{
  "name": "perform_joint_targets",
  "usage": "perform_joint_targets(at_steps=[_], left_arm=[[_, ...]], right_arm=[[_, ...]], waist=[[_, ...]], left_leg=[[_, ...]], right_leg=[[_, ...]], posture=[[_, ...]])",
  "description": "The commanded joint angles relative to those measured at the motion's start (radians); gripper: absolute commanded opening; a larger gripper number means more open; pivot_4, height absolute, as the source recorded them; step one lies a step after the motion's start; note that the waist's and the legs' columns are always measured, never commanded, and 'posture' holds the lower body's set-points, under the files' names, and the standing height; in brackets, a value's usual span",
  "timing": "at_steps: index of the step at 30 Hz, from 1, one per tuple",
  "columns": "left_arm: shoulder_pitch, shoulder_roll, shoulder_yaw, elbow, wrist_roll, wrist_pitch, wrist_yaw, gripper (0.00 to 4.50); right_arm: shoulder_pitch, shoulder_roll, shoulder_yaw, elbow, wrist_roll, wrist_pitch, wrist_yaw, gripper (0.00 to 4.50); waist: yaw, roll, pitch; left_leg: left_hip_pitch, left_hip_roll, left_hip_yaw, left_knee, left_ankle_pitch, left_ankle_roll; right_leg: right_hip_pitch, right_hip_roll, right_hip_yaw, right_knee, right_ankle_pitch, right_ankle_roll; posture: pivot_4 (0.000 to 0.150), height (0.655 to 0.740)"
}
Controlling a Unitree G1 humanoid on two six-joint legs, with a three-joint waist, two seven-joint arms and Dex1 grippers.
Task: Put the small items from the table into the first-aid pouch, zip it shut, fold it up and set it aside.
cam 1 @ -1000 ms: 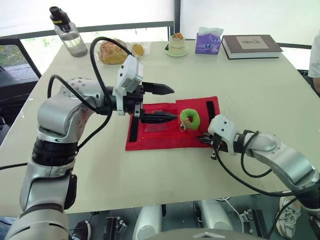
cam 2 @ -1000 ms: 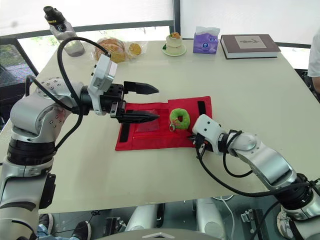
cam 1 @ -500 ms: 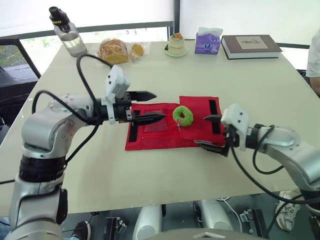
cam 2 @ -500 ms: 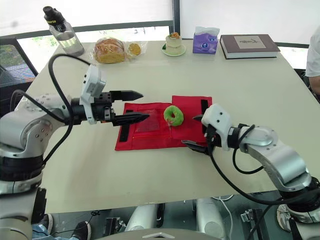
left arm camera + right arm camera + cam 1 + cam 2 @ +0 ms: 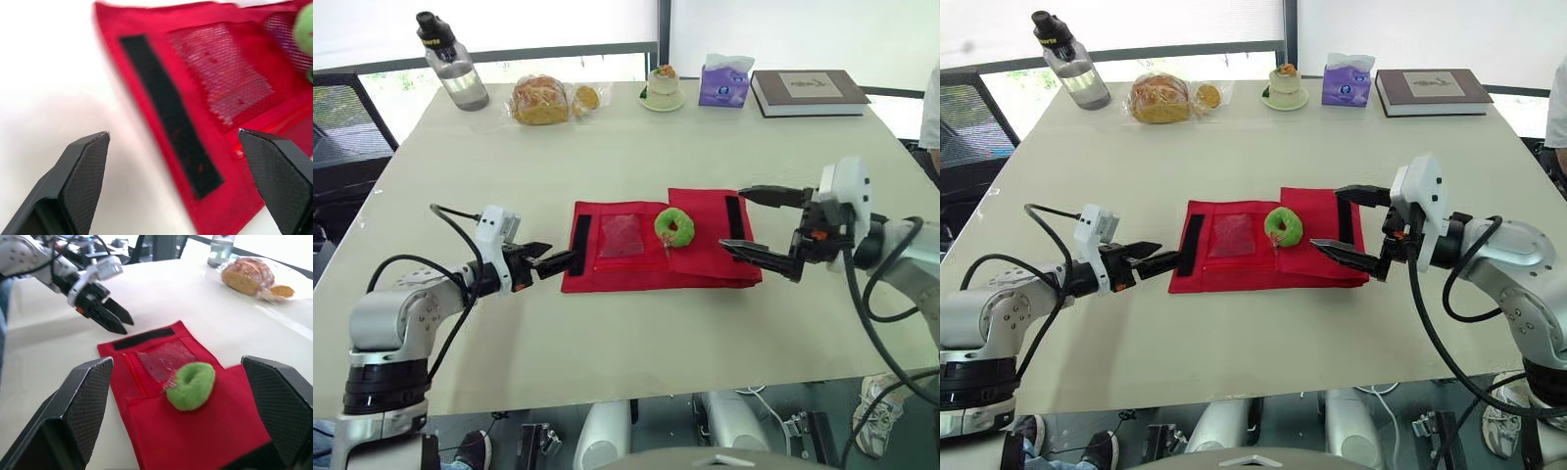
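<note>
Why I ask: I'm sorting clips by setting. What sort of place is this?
Probably an office or meeting room: a large table by windows, with a book, tissue box and water bottle.

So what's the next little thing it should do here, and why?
Probably ease the left jaws forward and close them on the left edge of the red pouch, by its black strip. They stand open just short of that edge, which lies flat, while the right end already looks folded over. The green ring rests on top.
</note>
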Motion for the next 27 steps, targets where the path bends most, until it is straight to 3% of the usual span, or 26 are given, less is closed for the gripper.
perform_joint_targets(at_steps=[1,13,16,19,20,21,22,24,27], left_arm=[[0.011,-0.029,0.067,-0.020,-0.073,0.088,0.037,4.50],[-0.072,-0.160,0.207,0.026,-0.286,0.473,0.148,4.50],[-0.076,-0.176,0.240,0.039,-0.314,0.474,0.137,3.69],[-0.069,-0.174,0.255,0.036,-0.340,0.457,0.109,2.15],[-0.061,-0.171,0.256,0.036,-0.342,0.450,0.102,1.92],[-0.053,-0.167,0.255,0.038,-0.343,0.442,0.095,1.28],[-0.045,-0.164,0.255,0.041,-0.344,0.435,0.086,1.08],[-0.034,-0.160,0.254,0.044,-0.346,0.419,0.071,0.08],[-0.027,-0.154,0.257,0.048,-0.349,0.393,0.053,0.03]], right_arm=[[-0.036,-0.021,-0.017,-0.034,0.045,0.004,0.014,4.47],[-0.131,-0.024,0.030,-0.025,0.082,0.036,0.000,4.47],[-0.167,-0.015,0.047,-0.020,0.091,0.055,-0.019,4.50],[-0.185,-0.011,0.052,-0.022,0.101,0.070,-0.034,4.50],[-0.190,-0.010,0.053,-0.023,0.104,0.074,-0.039,4.50],[-0.193,-0.009,0.055,-0.024,0.106,0.078,-0.043,4.50],[-0.197,-0.009,0.058,-0.025,0.109,0.080,-0.048,4.50],[-0.203,-0.008,0.061,-0.027,0.113,0.084,-0.055,4.50],[-0.211,-0.005,0.066,-0.023,0.115,0.089,-0.058,4.50]], waist=[[-0.001,0.000,0.000],[0.000,0.000,0.000],[0.000,0.000,0.000],[0.000,-0.001,0.000],[0.000,-0.001,0.000],[0.000,-0.001,0.000],[-0.001,-0.001,0.000],[-0.001,-0.001,0.000],[0.001,-0.001,0.000]], left_leg=[[0.000,0.000,0.000,0.000,0.000,0.000],[0.001,-0.001,0.000,0.001,0.000,0.000],[0.001,-0.001,0.000,0.001,0.000,0.000],[0.000,0.000,-0.001,0.001,0.000,0.000],[0.000,0.000,-0.001,0.001,0.000,0.000],[0.000,0.000,-0.001,0.001,0.000,0.000],[0.001,0.000,0.000,0.001,0.000,0.000],[0.001,0.000,0.000,0.001,0.000,0.000],[0.000,0.000,-0.001,0.001,0.000,0.000]], right_leg=[[0.000,0.000,0.000,0.000,0.000,0.000],[0.001,-0.001,0.000,0.000,0.000,0.000],[0.001,-0.001,0.000,0.000,0.000,0.000],[0.001,-0.001,-0.001,0.000,0.000,0.000],[0.001,-0.001,-0.001,0.000,0.000,0.000],[0.001,-0.001,-0.001,0.000,0.000,0.000],[0.001,-0.001,-0.001,0.000,0.000,0.000],[0.001,-0.001,-0.001,0.000,0.000,0.000],[0.001,-0.001,-0.001,0.000,0.000,0.000]], posture=[[0.150,0.7400],[0.150,0.7400],[0.150,0.7400],[0.150,0.7400],[0.150,0.7400],[0.150,0.7400],[0.150,0.7400],[0.150,0.7400],[0.150,0.7400]])
